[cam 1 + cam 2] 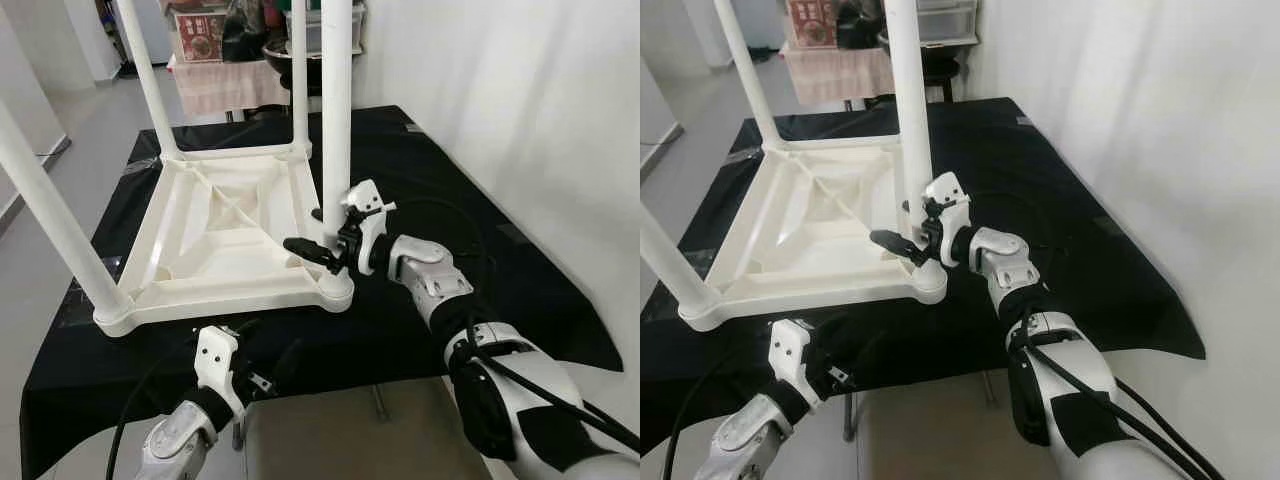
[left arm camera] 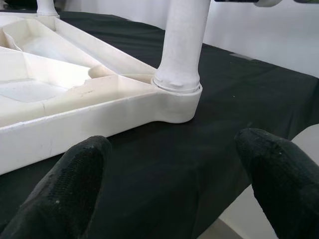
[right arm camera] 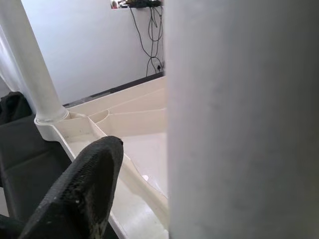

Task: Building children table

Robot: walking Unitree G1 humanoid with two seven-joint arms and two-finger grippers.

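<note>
Now table leg (image 1: 337, 150) between right fingers (image 1: 308, 249)

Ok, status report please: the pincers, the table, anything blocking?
Right pincer around near-right leg, low. Left pincer open, idle by cloth edge. Table upside down on black cloth, four legs seated. No obstruction.

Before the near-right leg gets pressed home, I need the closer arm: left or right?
Right, probably. The right gripper is already at the near-right leg, low by its socket. The left gripper is held above the table edge with its fingers open.
</note>
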